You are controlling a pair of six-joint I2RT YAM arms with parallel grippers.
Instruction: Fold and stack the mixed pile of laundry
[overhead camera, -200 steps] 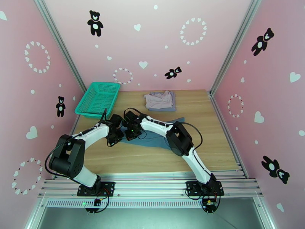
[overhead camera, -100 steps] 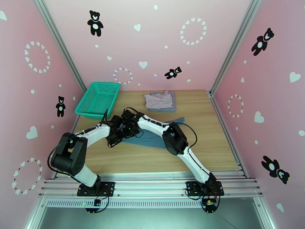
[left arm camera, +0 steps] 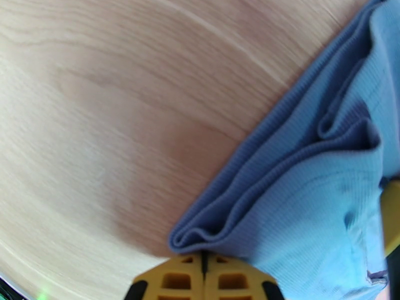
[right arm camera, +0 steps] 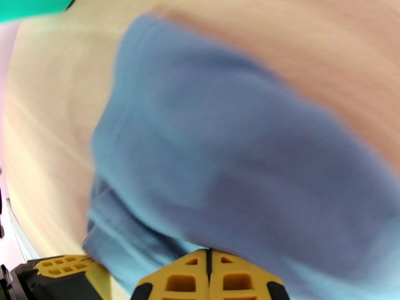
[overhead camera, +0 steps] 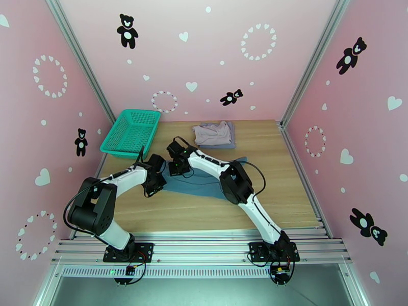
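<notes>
Teal-blue ribbed cloth, the sleeveless top [overhead camera: 204, 183], lies spread across the middle of the desk [overhead camera: 285, 189], its left end bunched into several layers. The left hand [left arm camera: 202, 256] has its fingers pressed together on that layered edge. The right hand [right arm camera: 208, 253], fingers likewise together, pinches cloth just beside it, though that view is blurred. Both holds look shallow, so a layer may slip free when the end is carried over, leaving a crooked fold. The right arm passes above the top's far part and may drag it. Behind, the mauve-grey garment [overhead camera: 211, 132] rests on the grey-lavender garment [overhead camera: 233, 136], near the green basket [overhead camera: 130, 132].
</notes>
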